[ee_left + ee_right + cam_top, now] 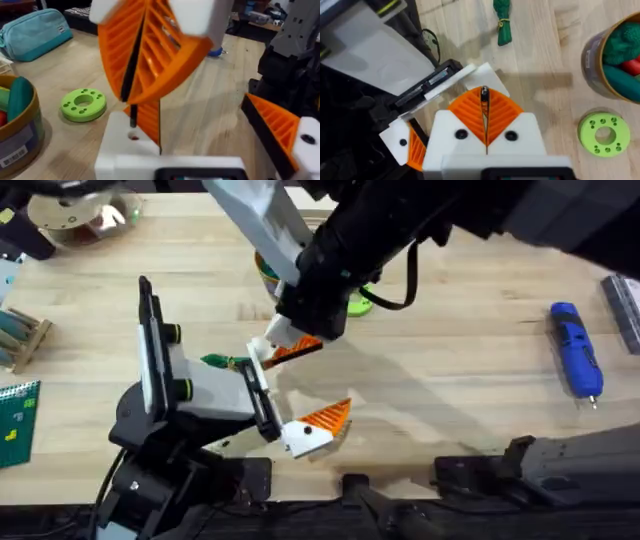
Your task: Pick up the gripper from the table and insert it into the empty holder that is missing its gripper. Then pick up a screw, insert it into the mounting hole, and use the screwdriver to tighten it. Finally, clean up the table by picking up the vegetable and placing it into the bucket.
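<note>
"Desk [470,290] stock, left to right, please."

"Item one: left pincer [285,400], spread wide, nothing between its fingers. One finger carries its orange tip. The other is the holder [125,150], a white block with a mounting hole on top."

"And the gripper?"

"Orange wedge, the gripper [149,120], standing upright against the holder, apparently seated. I can't tell whether it is fully home."

"Next."

"Item two: vegetable [218,361], dark green, lying on the planks just beside the holder, not yet cleared. Item three: right pincer [295,345], reaching across from the far side, orange pads closed flat on a thin dark screw [133,117], tip down just above the hole."

"Risks?"

"The screw looks slightly off the hole's centre. If it is pushed down at a tilt it may skid off the white face, or drop when the pads part. Pressing hard could also nudge the wedge out of its seat, since nothing fastens it yet."

"Further along?"

"Item four: bucket [600,60], yellow rim, already holding toys, behind the right arm. Item five: green disc [358,303] beside it. Item six: screwdriver [577,348], blue, lying far right, well apart from the work. The right arm has a long reach back for it, with the screw left loose meanwhile."
</note>
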Robot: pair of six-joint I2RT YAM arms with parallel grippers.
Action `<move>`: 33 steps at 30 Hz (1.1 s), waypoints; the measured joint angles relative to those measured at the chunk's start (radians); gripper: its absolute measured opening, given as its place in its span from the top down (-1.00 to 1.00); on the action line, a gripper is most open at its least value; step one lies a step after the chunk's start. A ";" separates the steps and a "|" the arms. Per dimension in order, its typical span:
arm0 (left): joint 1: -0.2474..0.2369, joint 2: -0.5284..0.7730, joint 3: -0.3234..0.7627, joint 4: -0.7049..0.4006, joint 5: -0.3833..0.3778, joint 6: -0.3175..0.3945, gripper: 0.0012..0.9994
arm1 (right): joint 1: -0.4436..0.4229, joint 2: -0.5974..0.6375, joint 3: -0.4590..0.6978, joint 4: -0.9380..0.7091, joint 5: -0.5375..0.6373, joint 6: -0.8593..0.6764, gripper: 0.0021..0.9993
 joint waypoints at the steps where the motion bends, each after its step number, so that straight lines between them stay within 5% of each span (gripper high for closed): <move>1: 0.000 0.000 0.000 0.000 0.000 0.000 -0.97 | 0.000 0.001 0.000 0.000 0.000 0.000 0.99; 33: 0.000 0.000 0.000 0.000 0.000 0.000 -0.97 | 0.000 0.030 0.000 -0.005 -0.012 0.016 0.99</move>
